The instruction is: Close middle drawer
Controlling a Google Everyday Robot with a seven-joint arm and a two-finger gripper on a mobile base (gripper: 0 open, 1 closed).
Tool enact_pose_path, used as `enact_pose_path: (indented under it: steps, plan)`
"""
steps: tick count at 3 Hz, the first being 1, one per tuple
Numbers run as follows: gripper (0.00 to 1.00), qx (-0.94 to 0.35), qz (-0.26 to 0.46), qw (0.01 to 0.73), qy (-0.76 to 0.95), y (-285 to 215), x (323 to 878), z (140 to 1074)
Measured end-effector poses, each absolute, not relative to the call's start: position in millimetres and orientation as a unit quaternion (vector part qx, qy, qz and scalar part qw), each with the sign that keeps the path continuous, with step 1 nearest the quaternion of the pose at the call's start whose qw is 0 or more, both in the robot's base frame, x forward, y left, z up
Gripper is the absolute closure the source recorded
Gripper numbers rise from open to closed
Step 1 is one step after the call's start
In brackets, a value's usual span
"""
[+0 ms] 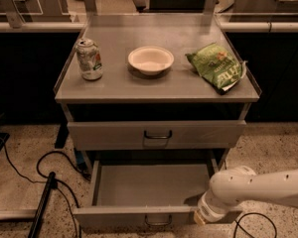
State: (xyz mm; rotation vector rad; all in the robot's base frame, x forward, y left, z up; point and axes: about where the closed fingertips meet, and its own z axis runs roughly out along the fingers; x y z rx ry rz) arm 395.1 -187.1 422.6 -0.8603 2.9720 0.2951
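Observation:
The middle drawer [149, 185] of the grey metal cabinet is pulled well out, and its tray is empty. Its low front panel has a small dark handle [158, 221] at the centre. My white arm reaches in from the right. My gripper [202, 216] is at the right end of the drawer's front panel, at its top edge. The gripper's tip is visible in front of the panel. The top drawer [156, 134] above is closed. The lowest drawer is out of view.
On the cabinet top [114, 86] stand a soda can [89, 58], a white bowl [150, 59] and a green chip bag [217, 67]. Black cables [49, 175] and a dark pole [42, 205] lie on the floor to the left. Counters stand behind.

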Motion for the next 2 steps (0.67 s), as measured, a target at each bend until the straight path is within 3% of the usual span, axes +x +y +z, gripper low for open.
enact_pose_path:
  steps: [1, 2]
  plan:
    - [1.0, -0.278, 0.094, 0.028, 0.956, -185.9, 407.8, 424.0]
    - [0.82, -0.278, 0.094, 0.029, 0.956, -185.8, 408.2, 424.1]
